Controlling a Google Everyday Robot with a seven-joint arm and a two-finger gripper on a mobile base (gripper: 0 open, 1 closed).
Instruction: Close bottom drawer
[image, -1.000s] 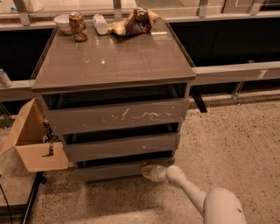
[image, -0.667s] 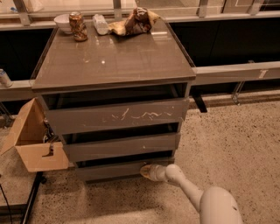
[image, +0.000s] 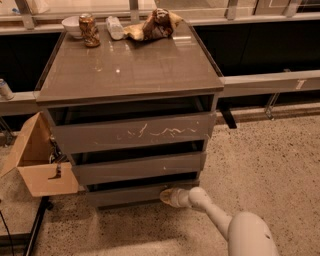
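Note:
The bottom drawer (image: 127, 195) is the slim plain grey-brown front at the foot of the drawer unit, nearly flush with the fronts above it. My gripper (image: 167, 196) is low near the floor, pressed against the right end of that front. My white arm (image: 235, 227) reaches in from the lower right. Above it are the mid-height drawer front (image: 140, 168) and the taller front with white scratch marks (image: 135, 132).
The unit's top (image: 130, 65) holds a can (image: 89, 30), a white bowl (image: 72, 25), a bottle (image: 115, 27) and a crumpled bag (image: 152, 25). An open cardboard box (image: 37, 165) stands at the left. Speckled floor (image: 265, 165) lies to the right.
My gripper has stayed in about the same place at the bottom drawer's front. The drawer front looks about the same depth as before.

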